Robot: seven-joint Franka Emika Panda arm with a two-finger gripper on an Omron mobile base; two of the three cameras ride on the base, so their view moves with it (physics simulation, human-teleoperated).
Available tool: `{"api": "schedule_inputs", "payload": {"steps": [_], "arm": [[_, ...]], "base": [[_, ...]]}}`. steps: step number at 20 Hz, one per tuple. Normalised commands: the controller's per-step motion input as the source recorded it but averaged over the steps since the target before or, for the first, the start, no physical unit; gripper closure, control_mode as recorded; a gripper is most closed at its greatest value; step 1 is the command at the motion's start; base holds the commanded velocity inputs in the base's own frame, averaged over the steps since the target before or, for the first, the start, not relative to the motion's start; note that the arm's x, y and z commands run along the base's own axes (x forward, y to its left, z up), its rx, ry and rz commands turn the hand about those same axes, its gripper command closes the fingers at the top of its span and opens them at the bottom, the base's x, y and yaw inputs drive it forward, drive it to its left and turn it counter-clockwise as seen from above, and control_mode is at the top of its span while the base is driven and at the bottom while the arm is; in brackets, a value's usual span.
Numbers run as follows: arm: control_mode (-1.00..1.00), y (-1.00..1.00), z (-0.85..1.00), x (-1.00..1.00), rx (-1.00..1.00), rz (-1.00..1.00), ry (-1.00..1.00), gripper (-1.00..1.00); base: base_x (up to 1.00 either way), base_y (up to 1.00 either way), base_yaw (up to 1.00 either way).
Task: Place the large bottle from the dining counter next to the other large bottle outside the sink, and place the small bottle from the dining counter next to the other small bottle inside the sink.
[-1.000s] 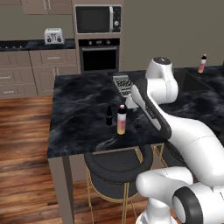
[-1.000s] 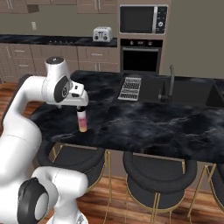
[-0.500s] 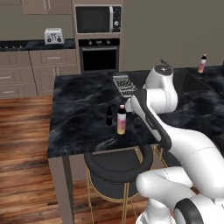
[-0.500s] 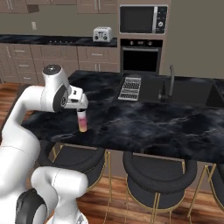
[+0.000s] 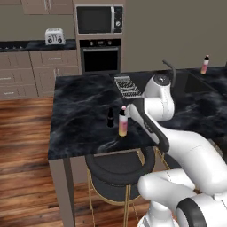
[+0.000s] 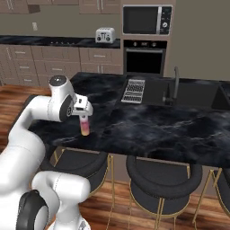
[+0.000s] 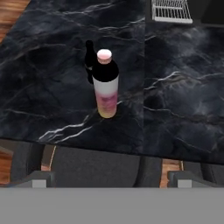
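Observation:
The large bottle (image 5: 123, 123) (image 6: 84, 126) (image 7: 106, 87), pink-yellow with a dark shoulder, stands upright near the front edge of the dining counter (image 5: 80, 115) (image 6: 148, 130) (image 7: 175, 100). Close behind it stands the small bottle (image 5: 110, 118) (image 7: 89, 57), all black. My gripper (image 5: 127, 111) (image 6: 84, 111) (image 7: 109, 177) hovers just above and in front of the large bottle, open, with nothing between its fingers. The sink (image 5: 190, 82) (image 6: 193, 95) lies to the right. The other large bottle (image 5: 205, 65) stands on the counter beyond the sink. The other small bottle is out of view.
A ribbed drain rack (image 5: 127, 85) (image 6: 134, 90) (image 7: 171, 11) lies beside the curved faucet (image 5: 170, 71) (image 6: 174, 84). Black stools (image 5: 117, 170) (image 6: 161, 177) stand under the counter's front edge. Wall cabinets with a toaster (image 5: 54, 36), oven and microwave (image 5: 98, 19) line the back.
The arm has come down and the hand has sunk a little closer to the large bottle's cap. Both bottles stand where they were; the jaws stayed open.

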Motion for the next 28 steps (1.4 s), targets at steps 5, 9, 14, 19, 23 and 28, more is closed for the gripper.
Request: {"api": "schedule_inputs", "payload": {"steps": [5,9,14,19,23,28], "arm": [[-1.0,0.02,-0.08,0.28,0.0,0.0,0.0,-1.0],[-1.0,0.11,-0.02,0.15,0.0,0.0,-0.02,-1.0],[-1.0,0.16,-0.03,0.05,0.0,0.0,-0.07,-1.0],[-1.0,0.17,-0.1,0.09,0.0,0.0,-0.05,-1.0],[-1.0,0.13,-0.13,0.09,0.0,0.0,-0.07,-1.0],[-1.0,0.03,-0.11,0.13,0.0,0.0,-0.03,-1.0]], "base": [[0.0,0.0,0.0],[0.0,0.0,0.0],[0.0,0.0,0.0],[0.0,0.0,0.0],[0.0,0.0,0.0],[0.0,0.0,0.0]]}}
